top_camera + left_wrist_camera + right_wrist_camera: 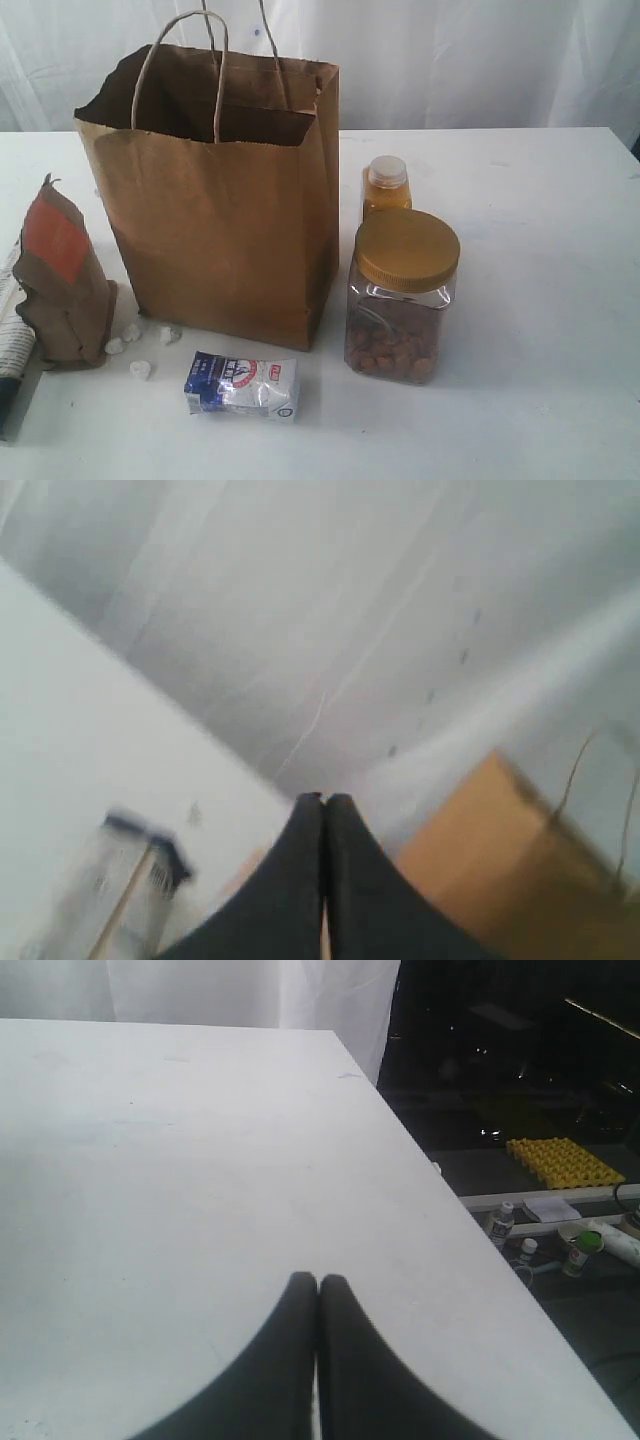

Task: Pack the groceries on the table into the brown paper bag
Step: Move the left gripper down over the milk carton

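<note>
Brown paper bag (220, 240) upright | blue-white packet (242, 386) print illegible | pouch (65, 300) label red-orange | left tool (323, 802) closed | right tool (318, 1282) closed

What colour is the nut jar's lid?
Gold, on the nut jar's lid; clearest in the exterior view.

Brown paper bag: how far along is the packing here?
Done: nothing visibly; the nut jar, orange bottle, blue-white packet and brown pouch sit on the table outside the bag. In hand: nothing; left end effector and right end effector are shut, empty. Left: everything.
</note>
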You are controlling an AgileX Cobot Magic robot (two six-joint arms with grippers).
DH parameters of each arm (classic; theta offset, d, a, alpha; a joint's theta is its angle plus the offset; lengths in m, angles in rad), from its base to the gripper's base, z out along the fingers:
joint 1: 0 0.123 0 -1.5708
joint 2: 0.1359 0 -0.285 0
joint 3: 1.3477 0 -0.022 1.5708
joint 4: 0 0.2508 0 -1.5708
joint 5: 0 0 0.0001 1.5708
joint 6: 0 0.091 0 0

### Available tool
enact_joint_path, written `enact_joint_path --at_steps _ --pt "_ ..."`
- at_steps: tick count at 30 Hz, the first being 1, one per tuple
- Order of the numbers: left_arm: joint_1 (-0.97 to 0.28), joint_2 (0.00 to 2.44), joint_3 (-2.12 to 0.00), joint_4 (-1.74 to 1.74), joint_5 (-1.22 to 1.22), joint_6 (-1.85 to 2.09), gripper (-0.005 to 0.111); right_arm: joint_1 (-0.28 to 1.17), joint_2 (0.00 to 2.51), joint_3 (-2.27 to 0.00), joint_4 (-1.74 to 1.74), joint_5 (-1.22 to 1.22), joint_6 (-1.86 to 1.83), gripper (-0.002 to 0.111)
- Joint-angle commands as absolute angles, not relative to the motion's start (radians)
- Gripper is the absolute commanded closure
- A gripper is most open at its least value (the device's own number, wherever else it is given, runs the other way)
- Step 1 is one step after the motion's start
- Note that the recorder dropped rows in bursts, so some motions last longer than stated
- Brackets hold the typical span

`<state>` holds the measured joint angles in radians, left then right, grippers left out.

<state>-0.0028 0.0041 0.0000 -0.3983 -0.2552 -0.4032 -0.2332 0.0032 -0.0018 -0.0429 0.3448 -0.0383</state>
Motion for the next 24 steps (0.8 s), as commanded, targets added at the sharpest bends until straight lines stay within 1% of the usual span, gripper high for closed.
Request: enact_joint_path --at_steps 1,2,4,5,6,7,8,9,10,12,13,14,15,17,18,20,21,22,23,24 --pt "-0.001 0.0 0.0 -0.442 -0.822 -0.446 0.107 -0.239 0.0 0.0 -0.05 0.344 -0.032 0.108" --pt "-0.001 0.0 -0.006 -0.467 -0.9 -0.491 0.107 -0.239 0.0 0.0 -0.05 0.344 -0.032 0.108" --pt "-0.001 0.0 -0.098 -0.503 -0.996 -0.777 0.107 -0.239 0.0 0.0 -0.05 0.344 -0.032 0.108" --pt "-0.001 0.0 -0.148 -0.495 -0.985 -0.863 0.107 -0.239 0.0 0.0 -0.05 0.344 -0.032 0.108" --pt "-0.001 0.0 -0.218 -0.474 -0.928 -0.864 0.107 -0.239 0.0 0.0 -0.05 0.344 -0.032 0.108" --pt "-0.001 0.005 -0.288 -0.429 -0.845 -0.799 0.107 -0.239 0.0 0.0 -0.05 0.344 -0.032 0.108" --pt "-0.001 0.046 -0.417 -0.281 -0.633 -0.563 0.107 -0.239 0.0 0.0 -0.05 0.344 -0.032 0.108" --pt "-0.001 0.077 -0.486 -0.158 -0.514 -0.378 0.107 -0.239 0.0 0.0 -0.05 0.344 -0.032 0.108" --pt "-0.001 0.147 -0.601 0.151 -0.275 -0.054 0.107 -0.239 0.0 0.0 -0.05 0.344 -0.032 0.108" --pt "-0.001 0.288 -0.669 0.434 0.0 0.057 0.107 -0.239 0.0 0.0 -0.05 0.344 -0.032 0.108" --pt "-0.001 0.341 -0.67 0.474 0.083 0.057 0.107 -0.239 0.0 0.0 -0.05 0.344 -0.032 0.108" --pt "-0.001 0.454 -0.662 0.5 0.212 0.057 0.107 -0.239 0.0 0.0 -0.05 0.344 -0.032 0.108" --pt "-0.001 0.509 -0.647 0.498 0.264 0.057 0.107 -0.239 0.0 0.0 -0.05 0.344 -0.032 0.108" --pt "-0.003 0.694 -0.594 0.38 0.397 0.045 0.107 -0.239 0.0 0.0 -0.05 0.344 -0.032 0.108" --pt "-0.013 0.735 -0.589 0.303 0.402 0.043 0.107 -0.239 0.0 0.0 -0.05 0.344 -0.032 0.108" --pt "-0.06 0.823 -0.626 0.062 0.491 0.139 0.107 -0.239 0.0 0.0 -0.05 0.344 -0.032 0.108" --pt "-0.096 0.88 -0.676 -0.131 0.652 0.326 0.107 -0.239 0.0 0.0 -0.05 0.344 -0.032 0.108" --pt "-0.118 0.906 -0.705 -0.226 0.738 0.441 0.107 -0.239 0.0 0.0 -0.05 0.344 -0.032 0.108" --pt "-0.151 0.949 -0.76 -0.42 0.894 0.665 0.107 -0.239 0.0 0.0 -0.05 0.344 -0.032 0.108" --pt "-0.167 0.969 -0.781 -0.531 0.97 0.788 0.107 -0.239 0.0 0.0 -0.05 0.344 -0.032 0.108"
